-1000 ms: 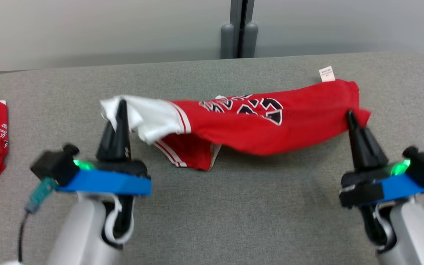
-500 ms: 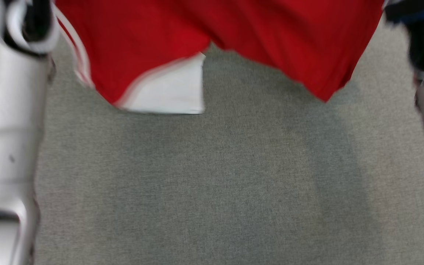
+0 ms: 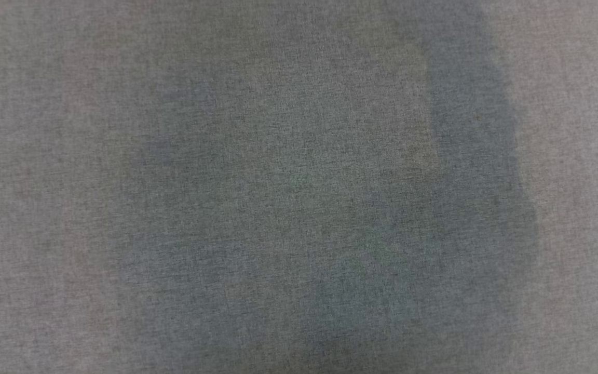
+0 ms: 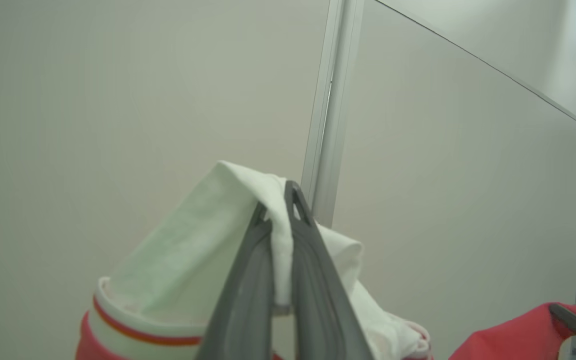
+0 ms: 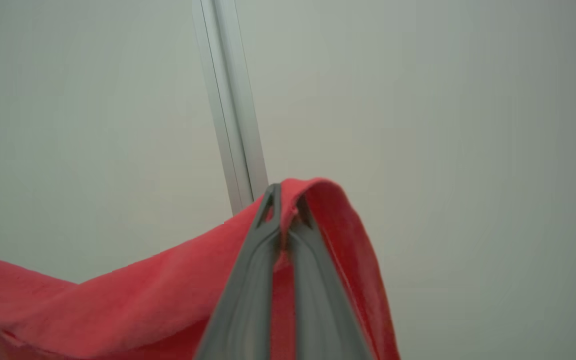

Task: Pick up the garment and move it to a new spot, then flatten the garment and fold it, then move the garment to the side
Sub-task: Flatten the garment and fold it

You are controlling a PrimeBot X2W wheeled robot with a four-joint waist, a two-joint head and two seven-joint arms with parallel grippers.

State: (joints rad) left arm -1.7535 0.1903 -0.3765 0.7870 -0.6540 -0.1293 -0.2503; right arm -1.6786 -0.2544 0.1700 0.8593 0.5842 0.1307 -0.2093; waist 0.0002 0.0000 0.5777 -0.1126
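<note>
Head view: grey woven table, shadowed across its middle. Left wrist view: the left end effector is clamped shut on the white panel of the red-and-white garment, held aloft before a pale wall and metal post. Right wrist view: the right end effector pinches the garment's red edge.

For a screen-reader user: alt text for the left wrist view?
The left gripper, fingers shut, pinches a white fold of the red-and-white garment before a pale wall with a vertical metal strip. At lower right, the right gripper holds a red corner.
</note>
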